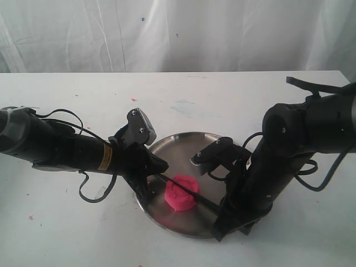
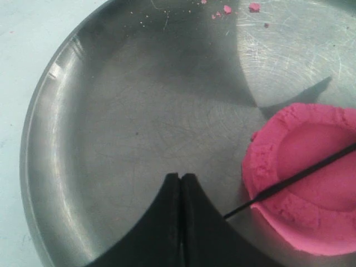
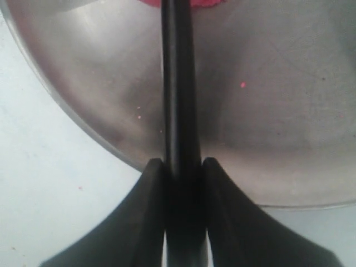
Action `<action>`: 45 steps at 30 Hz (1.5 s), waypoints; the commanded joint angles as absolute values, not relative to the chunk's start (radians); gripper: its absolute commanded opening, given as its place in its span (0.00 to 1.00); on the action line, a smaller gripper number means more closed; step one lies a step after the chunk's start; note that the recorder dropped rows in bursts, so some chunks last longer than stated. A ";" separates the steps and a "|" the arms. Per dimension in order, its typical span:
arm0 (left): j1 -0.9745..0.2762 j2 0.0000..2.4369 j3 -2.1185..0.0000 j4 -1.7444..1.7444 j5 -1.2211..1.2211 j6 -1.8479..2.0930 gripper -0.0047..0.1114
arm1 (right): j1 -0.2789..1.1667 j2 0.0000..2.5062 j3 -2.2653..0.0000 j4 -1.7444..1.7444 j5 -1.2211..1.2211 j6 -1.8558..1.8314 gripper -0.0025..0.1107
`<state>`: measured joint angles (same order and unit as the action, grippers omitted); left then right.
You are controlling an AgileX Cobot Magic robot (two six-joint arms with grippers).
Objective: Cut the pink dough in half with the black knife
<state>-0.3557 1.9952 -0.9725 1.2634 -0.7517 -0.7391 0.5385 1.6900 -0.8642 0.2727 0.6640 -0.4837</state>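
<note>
Crumbs (image 2: 227, 9) dot steel plate (image 2: 111, 139) beyond pink dough (image 2: 311, 183), black knife (image 2: 300, 175) across it.

Left arm: reaches in low from the left, forearm near level, wrist bent down. Left gripper (image 2: 181, 183): its 2 fingers pressed flat together, nothing between them.

Right arm: elbow raised, forearm angled steeply down. Right gripper (image 3: 182, 167): 2 fingers clamped either side of the black knife (image 3: 179, 94) handle.
</note>
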 commanded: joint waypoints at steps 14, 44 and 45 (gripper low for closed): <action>-0.361 2.002 -0.967 1.278 -0.846 -0.697 0.04 | 0.541 1.632 -0.876 0.276 0.711 -0.442 0.02; -0.361 2.002 -0.967 1.289 -0.811 -0.699 0.04 | 0.541 1.690 -0.858 0.270 0.710 -0.437 0.02; -0.361 2.002 -0.967 1.291 -0.797 -0.699 0.04 | 0.541 1.690 -0.858 0.270 0.710 -0.437 0.02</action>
<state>-0.3557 2.0073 -0.9725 1.2765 -0.8314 -0.6977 0.5385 1.6903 -0.8642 0.2684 0.7212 -0.4381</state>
